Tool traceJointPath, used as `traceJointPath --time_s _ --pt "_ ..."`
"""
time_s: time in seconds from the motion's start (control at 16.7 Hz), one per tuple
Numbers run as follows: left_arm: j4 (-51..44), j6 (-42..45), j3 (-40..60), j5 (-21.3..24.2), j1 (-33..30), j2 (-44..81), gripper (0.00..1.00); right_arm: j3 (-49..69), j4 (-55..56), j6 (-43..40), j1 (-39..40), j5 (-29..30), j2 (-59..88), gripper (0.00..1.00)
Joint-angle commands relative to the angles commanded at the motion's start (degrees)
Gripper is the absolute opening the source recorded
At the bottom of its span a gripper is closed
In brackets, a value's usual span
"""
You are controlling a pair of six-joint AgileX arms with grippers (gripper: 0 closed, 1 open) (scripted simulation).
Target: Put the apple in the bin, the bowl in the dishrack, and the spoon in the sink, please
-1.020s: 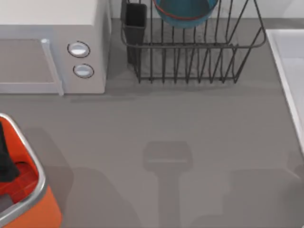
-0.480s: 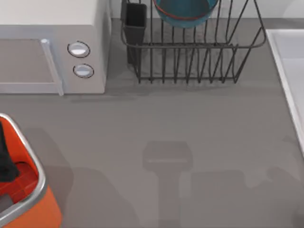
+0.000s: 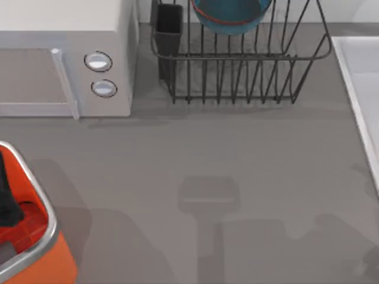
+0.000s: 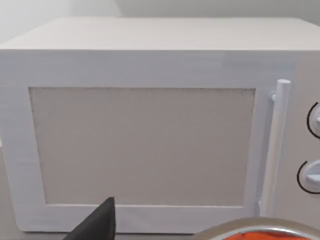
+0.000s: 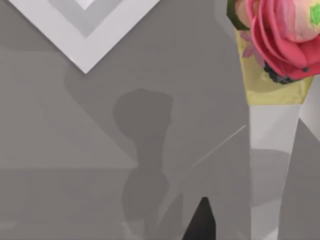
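The blue bowl [image 3: 228,15] stands among the bars of the dishrack [image 3: 243,71] at the back. The orange bin [image 3: 44,260] is at the front left, and my left gripper [image 3: 7,198] reaches down into it as a dark shape. One of its fingertips [image 4: 102,224] shows before the bin's silver rim [image 4: 250,227]. The apple is hidden. The sink [image 3: 361,89] runs along the right edge. In the right wrist view the spoon [image 5: 272,125], white-handled with a pink flower print, hangs close over the table near the sink's corner [image 5: 85,35], with my right gripper [image 5: 235,227] shut on it.
A white microwave [image 3: 65,59] with two round knobs [image 3: 98,61] stands at the back left, beside the dishrack's dark cup [image 3: 170,26]. Grey tabletop [image 3: 225,154] spreads between the bin, the rack and the sink, crossed by arm shadows at the front right.
The arm shadows at the table's front right have shifted and changed shape. The bowl, the bin and the left gripper have stayed put.
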Motion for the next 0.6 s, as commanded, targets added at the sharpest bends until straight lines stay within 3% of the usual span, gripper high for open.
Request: traceJointPath --time_s 0.3,0.6 --pt "0.0 0.0 0.0 0.0 0.0 0.0 1.00 6.0 -2.5 0.0 -0.4 0.0 5.4 0.00" --pt "0.0 0.0 0.0 0.0 0.0 0.0 1.00 26.8 -10.1 -0.7 -1.4 0.1 22.1 0.00"
